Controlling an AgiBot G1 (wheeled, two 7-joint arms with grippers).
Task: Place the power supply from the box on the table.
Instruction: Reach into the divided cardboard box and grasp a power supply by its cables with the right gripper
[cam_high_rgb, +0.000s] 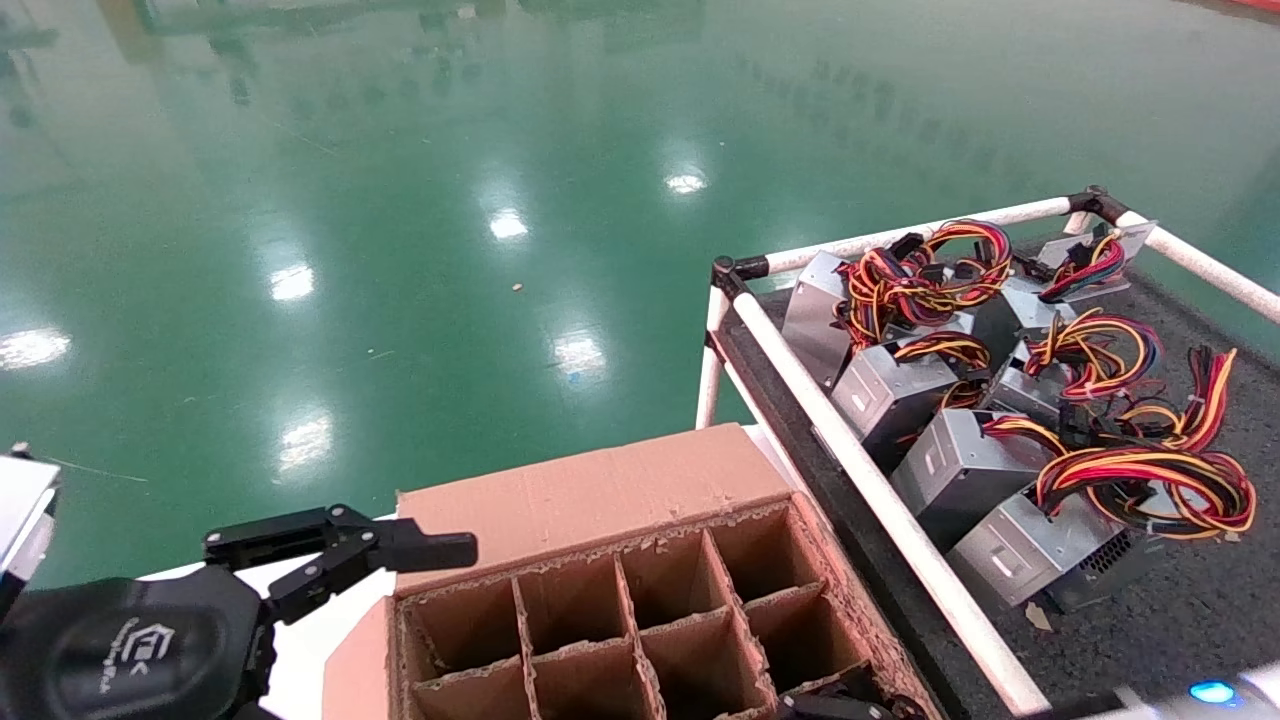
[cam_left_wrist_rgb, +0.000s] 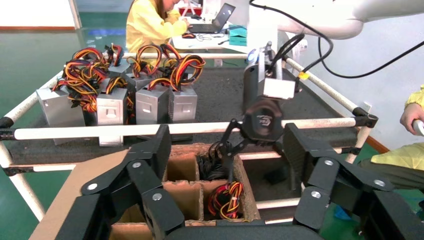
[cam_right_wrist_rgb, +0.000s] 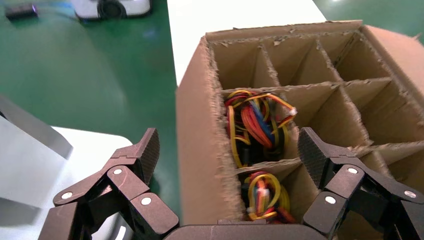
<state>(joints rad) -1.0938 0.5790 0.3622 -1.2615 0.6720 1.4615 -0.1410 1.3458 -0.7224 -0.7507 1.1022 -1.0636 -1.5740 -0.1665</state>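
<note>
Reaching for another supply is the step in hand: the worktop (cam_high_rgb: 1180, 610) already carries a cluster of units, while the box (cam_high_rgb: 600, 500) keeps wired supplies (cam_right_wrist_rgb: 255, 127) in its near cells. Next, I judge, comes a descent onto one. The right gripper (cam_right_wrist_rgb: 227, 160) hovers open above those cells; the left gripper (cam_high_rgb: 340, 550) waits open beside the box.

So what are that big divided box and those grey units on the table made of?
The box looks like brown corrugated cardboard, matt, with frayed divider edges. The power supplies seem cased in bare sheet metal, dull silver with a faint sheen and a vent grille, trailing plastic-coated wire bundles in red, yellow and black.
</note>
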